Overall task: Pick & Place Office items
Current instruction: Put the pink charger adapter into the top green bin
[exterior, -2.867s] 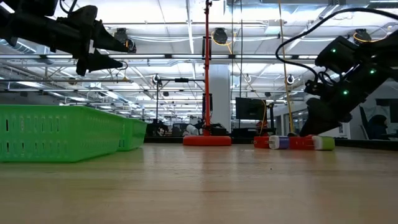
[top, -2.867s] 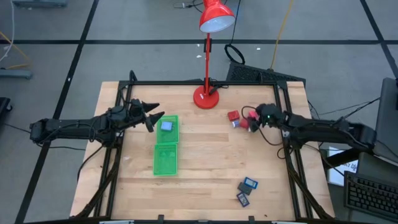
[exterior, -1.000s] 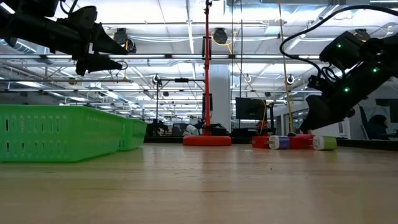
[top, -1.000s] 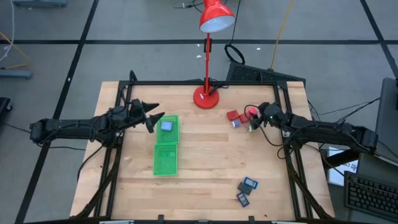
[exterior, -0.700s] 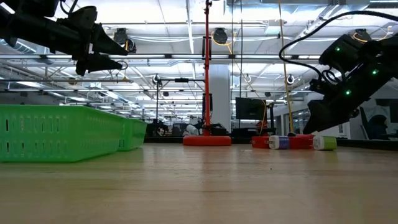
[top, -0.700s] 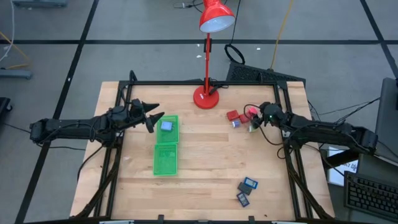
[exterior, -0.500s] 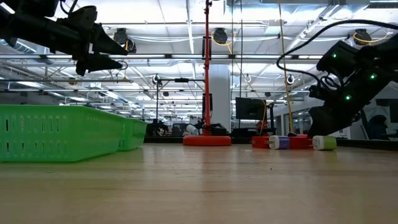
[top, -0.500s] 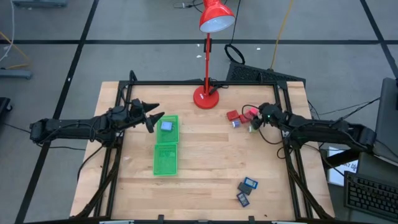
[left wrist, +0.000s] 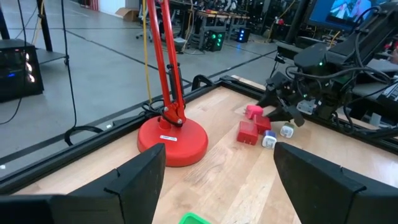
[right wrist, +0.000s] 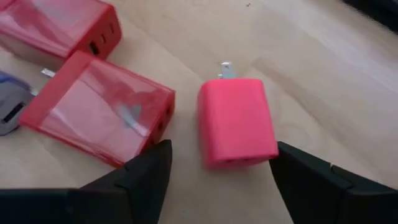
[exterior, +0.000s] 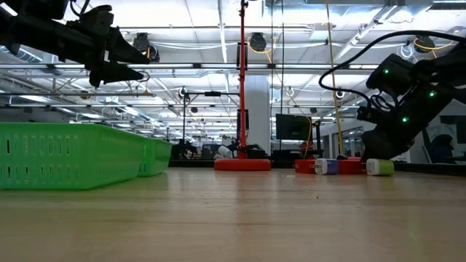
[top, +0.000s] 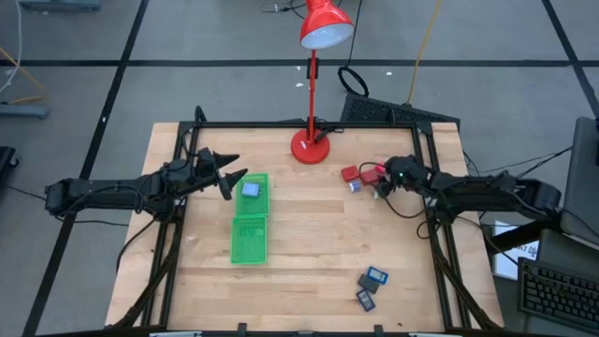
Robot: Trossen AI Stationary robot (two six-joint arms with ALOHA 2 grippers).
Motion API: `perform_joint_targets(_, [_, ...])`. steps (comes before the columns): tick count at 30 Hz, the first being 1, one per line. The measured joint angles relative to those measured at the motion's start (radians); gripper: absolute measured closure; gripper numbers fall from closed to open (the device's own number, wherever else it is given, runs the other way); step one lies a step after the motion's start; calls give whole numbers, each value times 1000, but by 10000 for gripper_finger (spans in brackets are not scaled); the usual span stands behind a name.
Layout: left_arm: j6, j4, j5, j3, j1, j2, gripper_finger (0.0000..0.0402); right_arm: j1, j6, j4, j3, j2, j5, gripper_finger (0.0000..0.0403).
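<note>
My right gripper [top: 382,179] [right wrist: 219,155] is open and low over the table's far right part. Its fingers stand on either side of a pink block [right wrist: 236,122] without touching it. Beside it lie two red blocks [right wrist: 102,115] [right wrist: 59,25] and a blue bit [right wrist: 7,109]. The low view shows these pieces in a row [exterior: 338,167] on the table, with a whitish one [exterior: 378,167] at the end. Two dark rectangles with blue faces [top: 376,276] [top: 366,300] lie near the near edge. My left gripper [top: 236,176] [left wrist: 217,162] hangs open above the green tray's far end.
The long green tray [top: 249,240] lies left of the table's middle, with a blue piece [top: 251,189] in its far compartment. The tall red desk lamp stands on its round base [top: 310,147] at the far edge, just left of the small pieces. Bare wood lies between tray and pieces.
My right gripper has edged a little toward the red blocks and dipped closer to the table, staying open. The blocks have kept their places.
</note>
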Motion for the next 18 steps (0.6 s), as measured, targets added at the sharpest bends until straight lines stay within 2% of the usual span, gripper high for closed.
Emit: perform_joint_targets(18, [-2, -1, 1, 0, 0, 0, 128, 0, -55, 26, 0, 18, -1, 288])
